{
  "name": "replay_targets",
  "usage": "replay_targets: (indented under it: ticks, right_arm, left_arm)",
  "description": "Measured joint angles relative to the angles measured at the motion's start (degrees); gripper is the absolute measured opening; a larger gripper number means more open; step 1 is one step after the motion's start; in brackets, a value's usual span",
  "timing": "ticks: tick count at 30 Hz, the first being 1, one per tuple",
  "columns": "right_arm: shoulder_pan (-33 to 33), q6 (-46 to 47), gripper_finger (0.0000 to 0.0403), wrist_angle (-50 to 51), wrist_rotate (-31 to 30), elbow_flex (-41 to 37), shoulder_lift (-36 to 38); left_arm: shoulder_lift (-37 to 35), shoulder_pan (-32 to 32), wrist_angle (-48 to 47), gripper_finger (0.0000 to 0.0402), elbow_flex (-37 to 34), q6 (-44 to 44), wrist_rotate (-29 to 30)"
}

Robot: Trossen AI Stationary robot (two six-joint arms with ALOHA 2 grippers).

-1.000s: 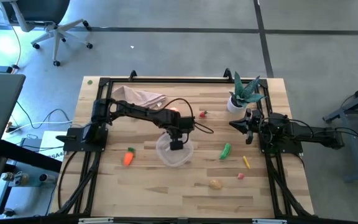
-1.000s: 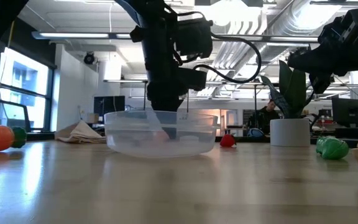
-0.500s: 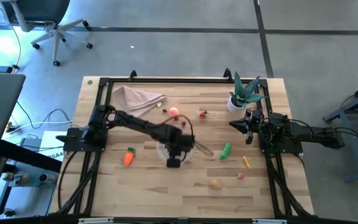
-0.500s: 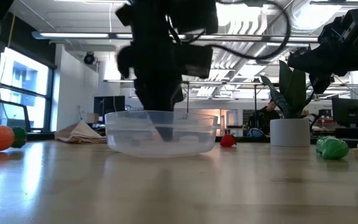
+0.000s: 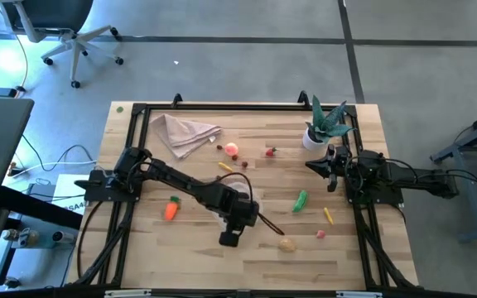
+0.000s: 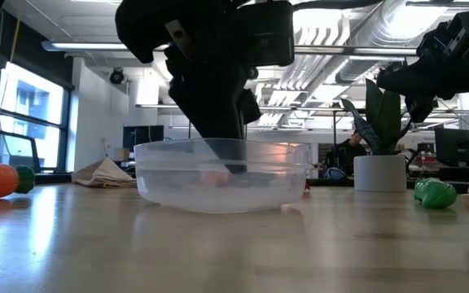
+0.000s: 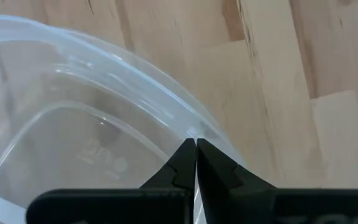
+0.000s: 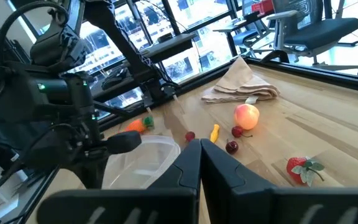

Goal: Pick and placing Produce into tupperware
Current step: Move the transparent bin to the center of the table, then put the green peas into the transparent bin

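Two pairs of jaws, both closed. Left jaws pushing against the inside wall of the tupperware (image 7: 73, 124) near the middle of the desk, probably to slide it closer to the loose produce. Right jaws shut on nothing, parked at the right edge beside the plant (image 5: 325, 122). Carrot (image 5: 171, 209), green pepper (image 5: 301, 199) and potato (image 5: 286, 244) scattered on the bare desk around the container, not yet inside.
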State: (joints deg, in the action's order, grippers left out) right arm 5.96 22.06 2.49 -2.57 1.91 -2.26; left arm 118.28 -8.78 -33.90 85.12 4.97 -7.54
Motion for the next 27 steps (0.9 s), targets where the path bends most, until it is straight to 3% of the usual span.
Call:
replay_targets:
  ticks: [8,18,27]
  right_arm:
    - [-0.01,-0.01,0.0000,0.00,-0.02,0.00,0.00]
    - [-0.01,0.01,0.0000,0.00,0.00,0.00,0.00]
    - [-0.02,0.01,0.0000,0.25,1.62,0.02,0.00]
  left_arm:
    - [0.00,0.14,0.08,0.0005,0.00,-0.66,1.32]
    - [-0.94,0.14,-0.57,0.0005,0.00,-0.89,7.54]
    - [-9.41,0.12,-8.63,0.0005,0.00,-1.85,15.98]
